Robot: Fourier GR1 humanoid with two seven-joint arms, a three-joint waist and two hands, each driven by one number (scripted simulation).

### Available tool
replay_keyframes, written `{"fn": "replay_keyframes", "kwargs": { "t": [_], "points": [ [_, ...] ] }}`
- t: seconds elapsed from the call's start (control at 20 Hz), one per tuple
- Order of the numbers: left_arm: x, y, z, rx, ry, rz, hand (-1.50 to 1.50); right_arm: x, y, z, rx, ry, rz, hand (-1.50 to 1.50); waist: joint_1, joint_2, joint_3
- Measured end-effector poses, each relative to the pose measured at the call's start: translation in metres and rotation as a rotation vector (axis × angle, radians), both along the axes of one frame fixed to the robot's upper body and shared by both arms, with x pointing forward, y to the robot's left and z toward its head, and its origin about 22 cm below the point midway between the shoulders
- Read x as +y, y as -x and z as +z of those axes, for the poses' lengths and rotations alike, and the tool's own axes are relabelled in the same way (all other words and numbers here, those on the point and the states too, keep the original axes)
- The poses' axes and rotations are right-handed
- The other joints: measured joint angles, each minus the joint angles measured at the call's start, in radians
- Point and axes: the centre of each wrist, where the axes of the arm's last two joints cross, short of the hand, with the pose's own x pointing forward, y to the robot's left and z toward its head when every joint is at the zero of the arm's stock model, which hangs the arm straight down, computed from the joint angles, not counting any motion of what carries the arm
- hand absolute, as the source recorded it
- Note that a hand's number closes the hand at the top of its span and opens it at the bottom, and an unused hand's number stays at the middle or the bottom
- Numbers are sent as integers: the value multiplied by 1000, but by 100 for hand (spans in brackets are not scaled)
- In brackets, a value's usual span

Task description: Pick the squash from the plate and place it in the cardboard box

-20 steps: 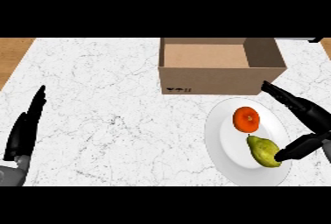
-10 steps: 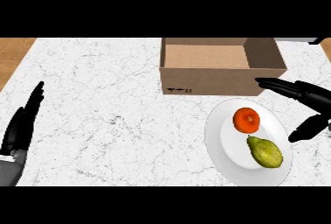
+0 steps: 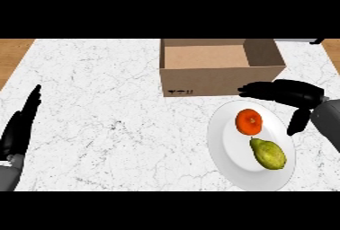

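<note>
Head view shows the marble counter (image 3: 113,90), then the cardboard box (image 3: 222,67) open-topped at twelve o'clock, ready to receive. Below it the plate (image 3: 225,148) carries the squash (image 3: 267,153) beside an orange fruit (image 3: 249,121). Right hand (image 3: 289,92) hovers released, squash at its six o'clock, untouched. Left hand (image 3: 20,128) rests open at nine o'clock.

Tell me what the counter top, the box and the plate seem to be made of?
Counter top: likely marble or similar stone, white with fine grey veins. Box: cardboard, matte brown, open top. Plate: perhaps ceramic, plain smooth white; the look leaves it open.
</note>
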Motion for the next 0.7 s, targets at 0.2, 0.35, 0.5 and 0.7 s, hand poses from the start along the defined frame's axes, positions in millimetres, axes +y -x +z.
{"fn": "replay_keyframes", "kwargs": {
  "t": [0.2, 0.35, 0.5, 0.7],
  "points": [
    [-5, 0, -1, 3, -4, 2, 0, 13, -12, -8, 0, 66, 15, -150, -8, -2, 0],
    [-1, 3, -1, 2, -4, 9, 0, 26, -20, -11, -3, 94, 28, -150, -12, -4, 0],
    [2, -1, -1, 4, -3, 12, 0, 29, -24, -16, -4, 109, 29, -150, -16, -4, 0],
    [0, 2, -6, 4, -8, 22, 0, 32, -23, -22, -1, 118, 40, -150, -22, -6, 0]
  ]
}}
